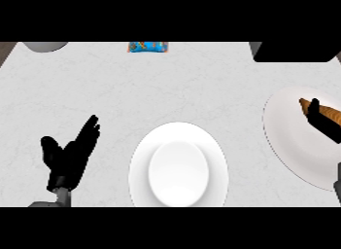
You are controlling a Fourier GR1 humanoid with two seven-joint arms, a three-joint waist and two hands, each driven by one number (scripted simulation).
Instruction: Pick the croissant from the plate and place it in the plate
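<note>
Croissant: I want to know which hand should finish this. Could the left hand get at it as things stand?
Probably not. The croissant lies on the right plate, with the right hand curled round it. The left hand rests open at far left, with the middle plate between.

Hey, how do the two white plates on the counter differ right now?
The middle plate has nothing on it, while the right plate carries the croissant. The right hand is over the right plate, curled round the croissant; no hand is over the middle plate, and the left hand rests open beside it. The middle plate is cut off at the bottom of the view; the right plate is partly covered. Both are white and round.
</note>
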